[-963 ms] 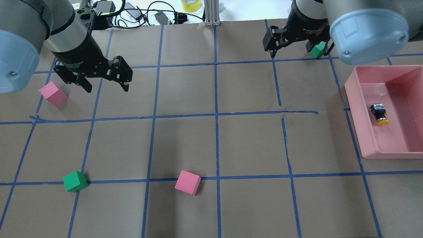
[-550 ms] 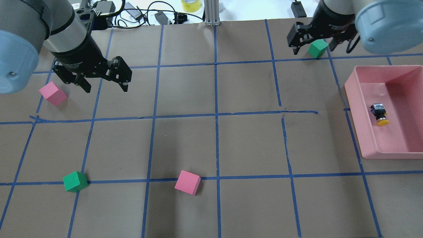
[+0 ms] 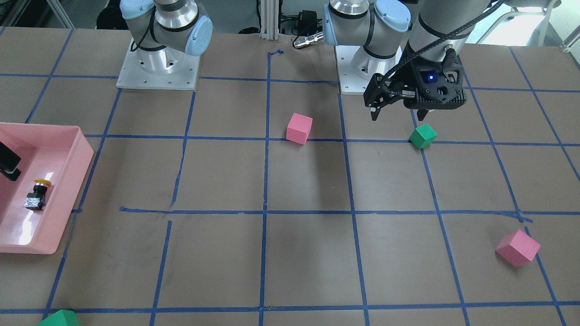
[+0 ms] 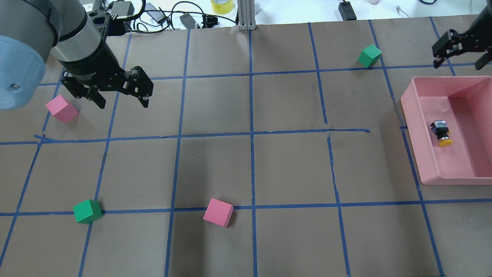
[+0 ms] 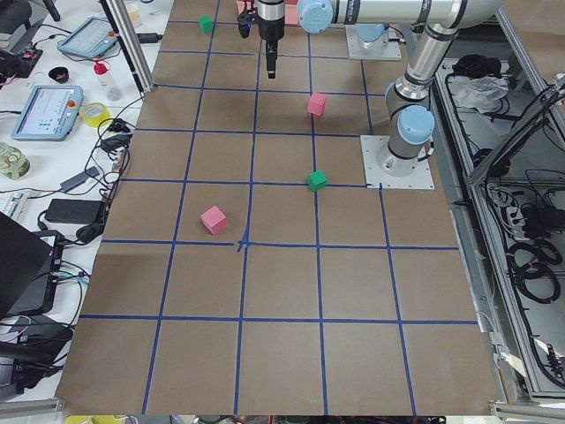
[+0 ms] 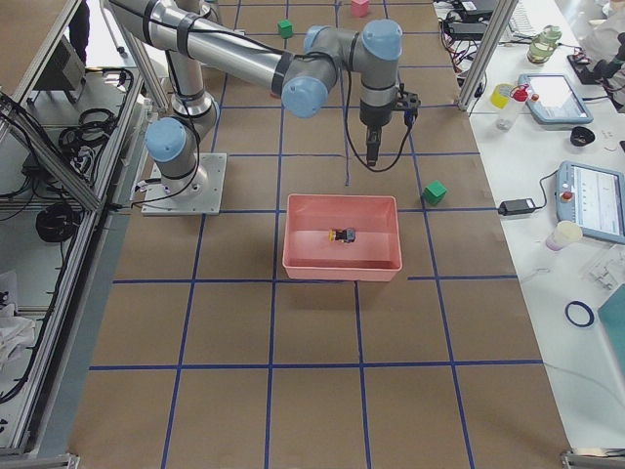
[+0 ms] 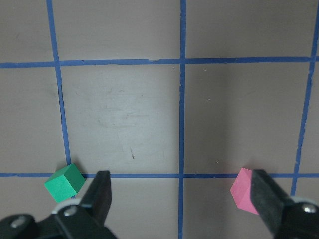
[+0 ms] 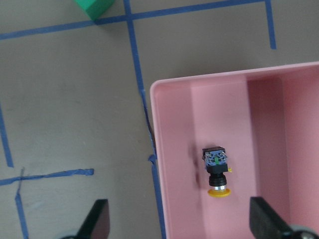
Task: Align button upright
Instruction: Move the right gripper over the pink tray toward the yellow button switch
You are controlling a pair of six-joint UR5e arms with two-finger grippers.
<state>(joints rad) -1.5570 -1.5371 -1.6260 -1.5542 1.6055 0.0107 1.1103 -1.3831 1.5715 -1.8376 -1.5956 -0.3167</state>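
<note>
- The button (image 4: 442, 132) lay on its side on the floor of the pink tray (image 4: 421, 142), at the right edge of the overhead frame. Its yellow cap pointed toward the bottom of the frame and it touched no wall.
- The right gripper (image 4: 457, 63) hung in the upper right, just past the tray's top rim. Its jaws were spread wide and held nothing.
- In the right wrist view the button sat low and between the two fingers. My guess is the wide opening was there to straddle it on the way down.
- The left gripper (image 4: 123, 102) was also wide and empty, in the upper left beside a pink cube (image 4: 61, 109). It was well away from the tray, probably parked out of the way.
- Upright step not yet started; no contact with the button.
- Cut off:
  - The tray ran off the right edge in the overhead view and off the left edge in the front view.
  - In the front view only a black sliver of the right gripper showed, at the left edge.
- Hard to tell:
  - How high the right gripper was above the tray.
  - Whether the button's base was flat enough to stand on; it was too small to make out.
</note>
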